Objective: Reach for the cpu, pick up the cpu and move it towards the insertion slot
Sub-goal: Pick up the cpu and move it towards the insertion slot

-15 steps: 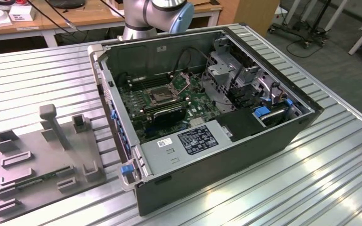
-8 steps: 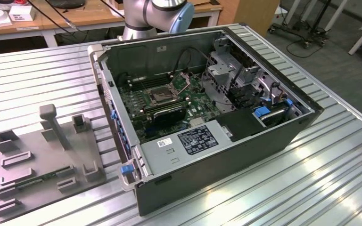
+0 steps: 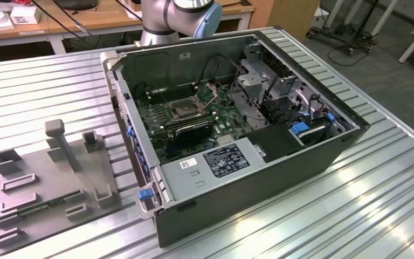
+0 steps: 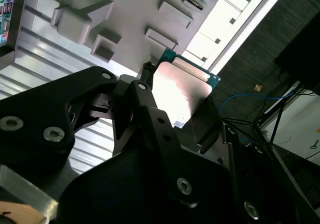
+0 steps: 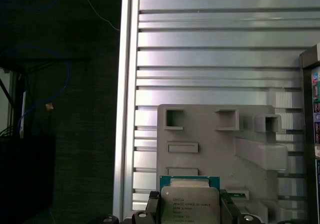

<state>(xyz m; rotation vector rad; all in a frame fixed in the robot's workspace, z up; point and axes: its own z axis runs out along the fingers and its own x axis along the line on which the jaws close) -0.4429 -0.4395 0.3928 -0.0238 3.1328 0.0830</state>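
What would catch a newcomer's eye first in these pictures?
The small square silvery-grey cpu sits clamped in the black gripper, with the grey moulded holder tray behind it, in both wrist views. In the exterior view, the open black computer case lies on the ribbed metal table, the silver-framed square insertion slot on its green circuit board.

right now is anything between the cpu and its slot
The gripper is shut on the cpu above the grey fixture. The case wall beside the fixture stands between it and the insertion slot. From above, nothing visible covers the slot.
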